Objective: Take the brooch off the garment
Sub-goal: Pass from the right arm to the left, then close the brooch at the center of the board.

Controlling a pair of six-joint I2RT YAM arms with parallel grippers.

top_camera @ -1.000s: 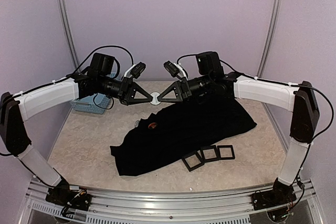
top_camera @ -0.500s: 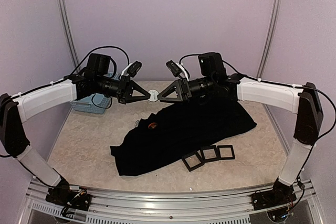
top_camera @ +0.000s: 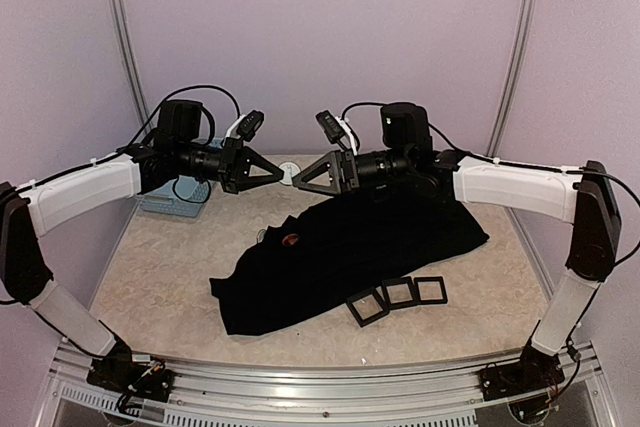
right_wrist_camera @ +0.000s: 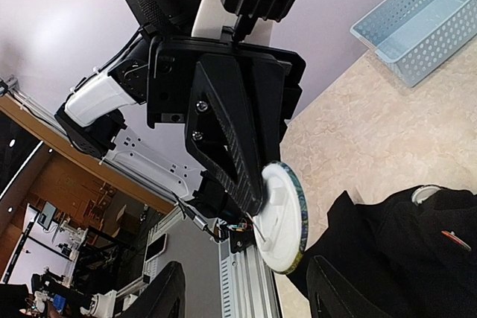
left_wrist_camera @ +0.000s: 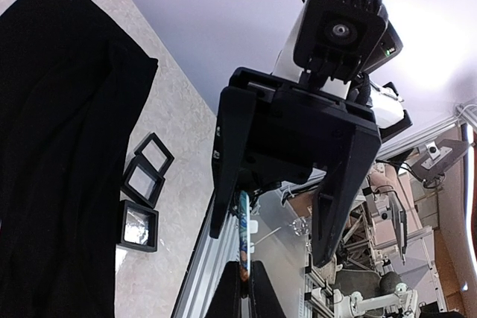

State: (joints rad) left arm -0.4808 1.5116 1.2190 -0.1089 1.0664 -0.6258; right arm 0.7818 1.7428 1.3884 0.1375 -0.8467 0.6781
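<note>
The left pincer (top_camera: 281, 171) is closed on the rim of the brooch (top_camera: 290, 168), a round disc with a white back and a coloured edge. It holds the brooch in the air over the far middle of the tabletop (top_camera: 160, 277). In the left wrist view its two fingers meet at the bottom of the picture, with the brooch (left_wrist_camera: 242, 236) edge-on between them.

The right pincer (top_camera: 298, 177) faces it from the right with its jaws spread wide and nothing in them. Its tips are just beside the brooch; I cannot tell whether they touch it.

Below the two pincers and nearer than them, the garment (top_camera: 370, 242) lies rumpled on the tabletop, running from near left to far right. The brooch is clear of it. A small reddish spot (top_camera: 291, 240) shows on its left part. Three black frames (top_camera: 398, 293) lie in a row at its near edge. A light-blue basket (top_camera: 165, 199) stands at the far left, partly hidden by the left arm.
</note>
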